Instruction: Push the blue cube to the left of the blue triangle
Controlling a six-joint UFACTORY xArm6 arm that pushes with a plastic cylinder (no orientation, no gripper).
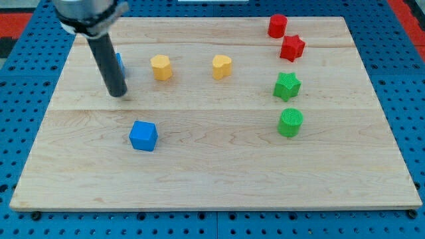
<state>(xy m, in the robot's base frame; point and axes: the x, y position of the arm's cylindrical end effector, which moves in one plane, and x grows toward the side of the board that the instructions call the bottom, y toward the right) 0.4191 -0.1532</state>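
Note:
The blue cube (143,135) lies on the wooden board at the view's lower left of centre. The blue triangle (120,63) is mostly hidden behind my rod, near the view's upper left; only a sliver of blue shows at the rod's right side. My tip (117,93) rests on the board just below the blue triangle and above and to the left of the blue cube, apart from the cube.
A yellow hexagon block (161,67) and a yellow heart block (222,66) lie right of the triangle. A red cylinder-like block (277,25), a red star (292,48), a green star (287,85) and a green cylinder (290,122) stand at the view's right.

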